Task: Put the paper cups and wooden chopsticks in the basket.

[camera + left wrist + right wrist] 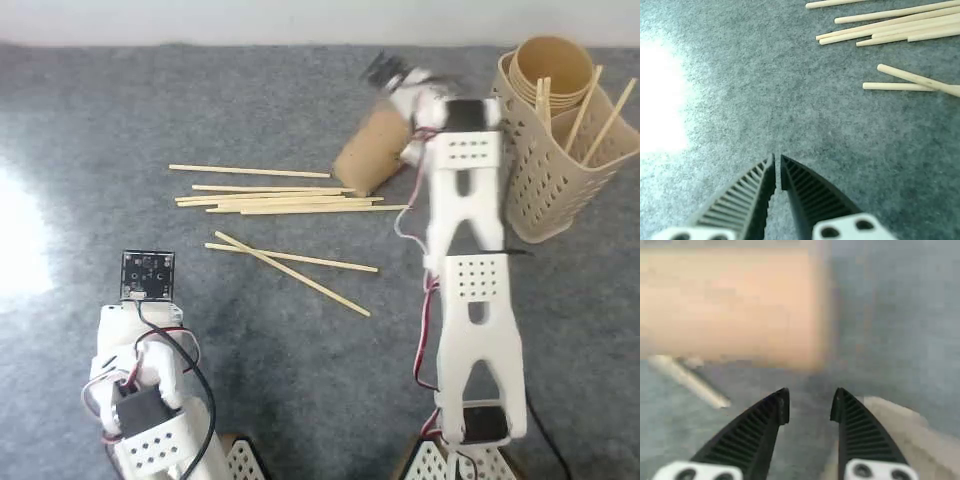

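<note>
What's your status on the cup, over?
Left end effector shut over bare carpet. Right end effector open, tipped cup just ahead, not gripped. Chopsticks loose on carpet. Only right arm between cup and basket.

no readable text, label, number or sign shows on anything here.

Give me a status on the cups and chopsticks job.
Done: nested cups and a few chopsticks stand in the basket. In hand: the right claw is open beside the tipped paper cup, not gripping it. Left: that cup and the loose chopsticks scattered on the table; the left claw is shut, holding nothing.
</note>
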{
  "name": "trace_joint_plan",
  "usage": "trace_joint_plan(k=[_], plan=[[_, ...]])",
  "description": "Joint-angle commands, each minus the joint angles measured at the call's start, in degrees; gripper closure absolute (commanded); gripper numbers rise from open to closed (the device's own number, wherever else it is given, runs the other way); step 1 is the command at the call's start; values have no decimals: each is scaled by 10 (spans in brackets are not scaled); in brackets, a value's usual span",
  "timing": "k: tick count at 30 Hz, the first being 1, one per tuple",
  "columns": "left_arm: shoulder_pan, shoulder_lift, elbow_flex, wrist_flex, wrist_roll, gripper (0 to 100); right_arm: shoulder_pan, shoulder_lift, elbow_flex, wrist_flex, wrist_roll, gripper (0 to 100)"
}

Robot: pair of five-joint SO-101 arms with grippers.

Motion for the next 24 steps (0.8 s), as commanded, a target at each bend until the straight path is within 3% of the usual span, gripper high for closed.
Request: trace_joint_plan(k=[1, 5, 10, 20, 24], plan=[[3, -4, -2, -14, -6, 986, -7, -32, -17, 36, -1, 839], [3, -4, -2, -14, -6, 986, 8, -62, -15, 37, -22, 872], [3, -4, -2, -14, -6, 986, 17, -124, -15, -3, 6, 871], [3, -4, -2, -14, -6, 986, 19, 27, -14, -427, 1, 876], [3, -4, -2, -14, -6, 986, 15, 117, -18, -497, 47, 876]])
